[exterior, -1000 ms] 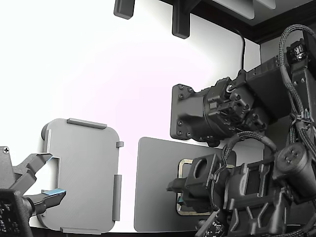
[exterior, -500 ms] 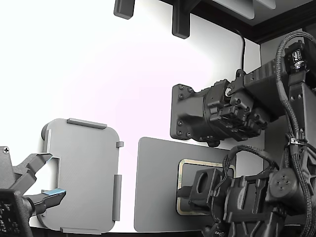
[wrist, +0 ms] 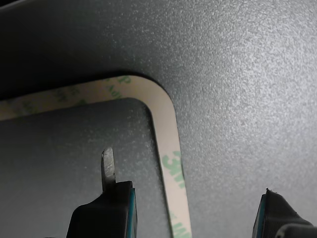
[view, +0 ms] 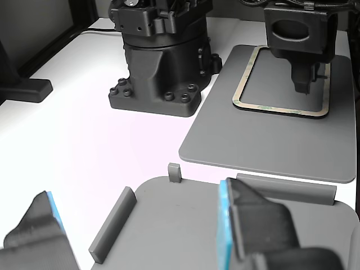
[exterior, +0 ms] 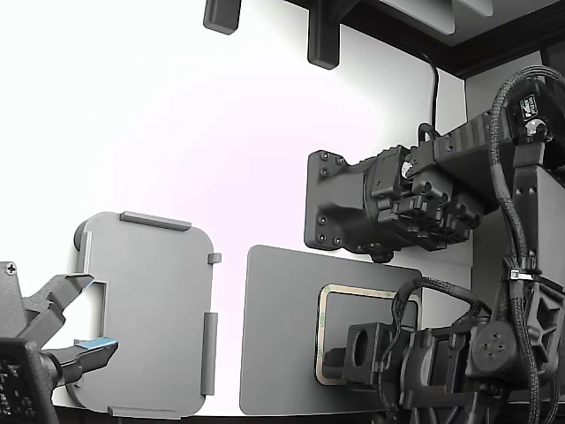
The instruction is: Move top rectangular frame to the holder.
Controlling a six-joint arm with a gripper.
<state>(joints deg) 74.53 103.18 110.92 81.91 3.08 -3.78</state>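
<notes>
While the frame point(wrist: 168, 148) lies flat on the dark mat point(exterior: 278, 327), the gripper point(wrist: 193, 208) hangs open astride its border. Pickup seems in hand. Next, pinch that edge, lift, carry to the holder point(exterior: 146, 309).

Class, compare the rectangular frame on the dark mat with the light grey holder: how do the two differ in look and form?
The top rectangular frame is a thin, flat strip with a pale mottled border; the holder is a solid, plain light grey tray.
The frame has no raised parts; the holder carries raised edge tabs.
The frame lies on the dark mat; the holder sits directly on the white table.
Both are rounded rectangles.
</notes>
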